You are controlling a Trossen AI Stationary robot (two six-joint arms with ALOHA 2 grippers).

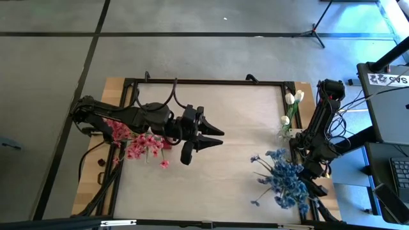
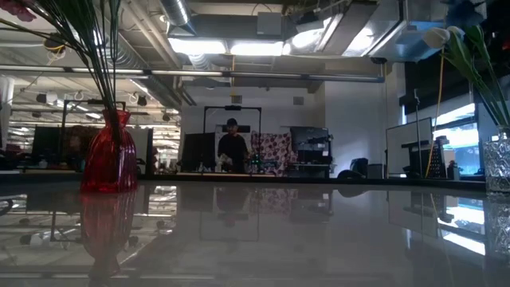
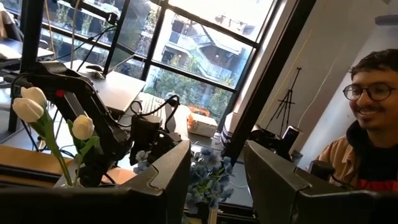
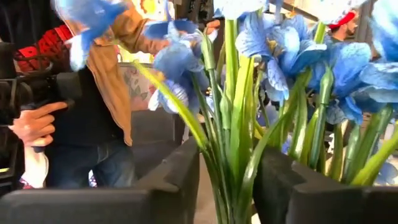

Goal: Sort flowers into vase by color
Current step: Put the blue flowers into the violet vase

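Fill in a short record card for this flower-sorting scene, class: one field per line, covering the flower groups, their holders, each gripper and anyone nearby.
pink flowers: in the red vase, table's left side
blue flowers: bunched at the right front
white tulips: in the clear vase, right rear
left gripper: open, empty, over mid-table
right gripper: fingers either side of the blue stems, a gap showing
person: beyond the table, wearing glasses

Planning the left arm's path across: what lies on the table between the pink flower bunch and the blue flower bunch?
Bare pale tabletop, except for the left gripper, jaws open, hanging above it beside the pink flowers. Nothing else lies before the blue flowers. The high view shows this.
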